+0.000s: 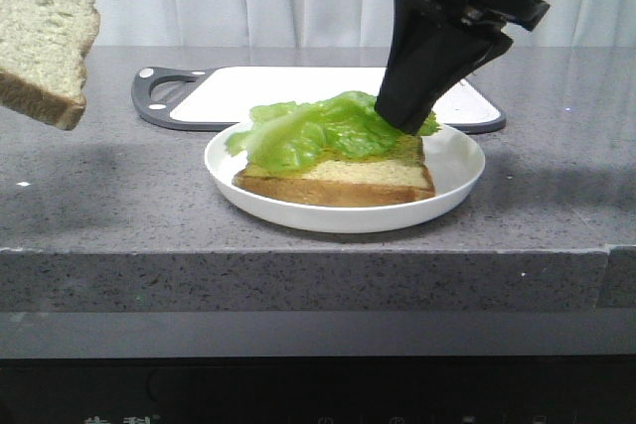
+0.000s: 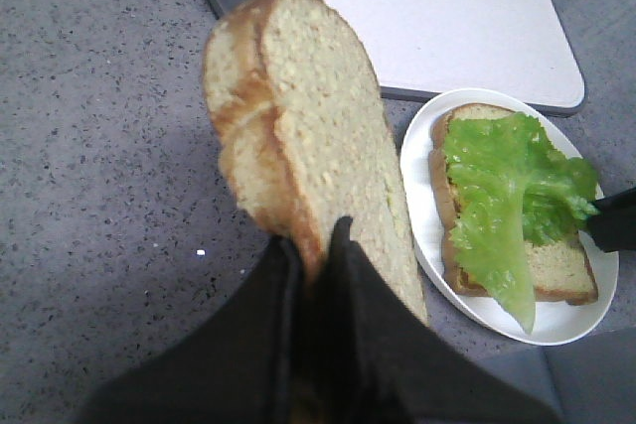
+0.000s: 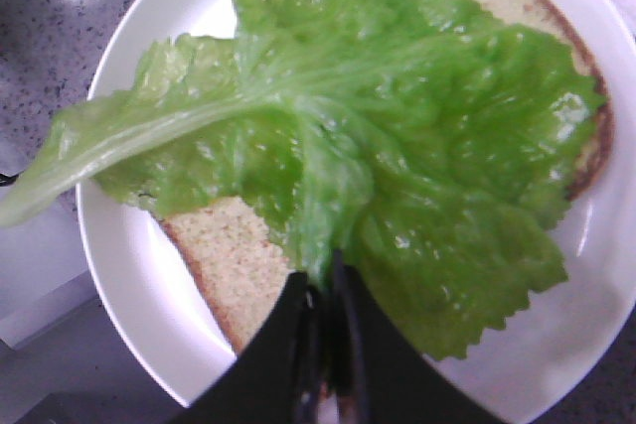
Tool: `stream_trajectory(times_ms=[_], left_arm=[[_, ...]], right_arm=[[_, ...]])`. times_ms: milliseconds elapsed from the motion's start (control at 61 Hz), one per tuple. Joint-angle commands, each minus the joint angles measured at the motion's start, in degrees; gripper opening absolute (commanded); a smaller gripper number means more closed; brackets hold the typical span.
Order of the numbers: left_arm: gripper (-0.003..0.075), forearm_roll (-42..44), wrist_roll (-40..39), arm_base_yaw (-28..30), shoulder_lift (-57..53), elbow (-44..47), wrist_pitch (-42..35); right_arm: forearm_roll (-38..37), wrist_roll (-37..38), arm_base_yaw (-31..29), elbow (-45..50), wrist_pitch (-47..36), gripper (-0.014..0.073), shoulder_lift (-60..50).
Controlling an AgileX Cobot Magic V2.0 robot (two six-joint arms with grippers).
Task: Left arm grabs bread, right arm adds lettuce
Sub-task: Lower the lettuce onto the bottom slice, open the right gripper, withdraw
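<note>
My left claw point(image 2: 316, 245) is clenched on a bread slice point(image 2: 308, 146) held up at ten o'clock, well clear of the plate point(image 1: 457, 181). My right claw point(image 3: 323, 290) pinches the lettuce point(image 3: 397, 146) draped over the plated slice point(image 1: 348, 178) — only my left wrist view shows the left grip.

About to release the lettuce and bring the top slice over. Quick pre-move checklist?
1. Left gripper grips the held bread: ok, fingers pinch its lower edge.
2. Lettuce lies on the bottom slice: ok, though one end overhangs the slice.
3. Right gripper has let go of the lettuce: not ok, fingers are shut on its edge.
4. Bottom slice sits inside the plate: ok.
5. Held bread clear of the plate: ok, off to the robot's left.
6. Grip firmness on bread: cannot tell.
</note>
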Motion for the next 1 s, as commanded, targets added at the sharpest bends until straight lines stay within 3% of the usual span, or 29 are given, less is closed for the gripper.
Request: stream_trajectory(times_ms=[0, 164, 393, 475, 820, 984], left_arm=[[-0.0019, -1.7, 0.0, 0.0, -0.5, -1.5, -3.7], [-0.0019, -1.7, 0.0, 0.0, -0.5, -1.5, -3.7], [-0.0019, -1.7, 0.0, 0.0, -0.5, -1.5, -3.7], [-0.0019, -1.7, 0.0, 0.0, -0.5, -1.5, -3.7], [-0.0019, -1.7, 0.0, 0.0, -0.5, -1.5, -3.8], [-0.0019, -1.7, 0.0, 0.0, -0.5, -1.5, -4.5]], right_arm=[[0.5, -0.8, 0.0, -1.4, -1.7, -0.0055, -1.4], [0.4, -0.8, 0.0, -1.4, -1.4, 0.0018, -1.4], [0.3, -0.7, 0.0, -2.3, 0.5, 0.0307, -2.0], [-0.1, -0.7, 0.0, -3.5, 1.4, 0.0360, -3.0], [-1.6, 0.0, 0.0, -8.0, 4.4, 0.0345, -8.7], [-2.2, 0.0, 0.0, -8.0, 6.1, 0.0120, -10.0]])
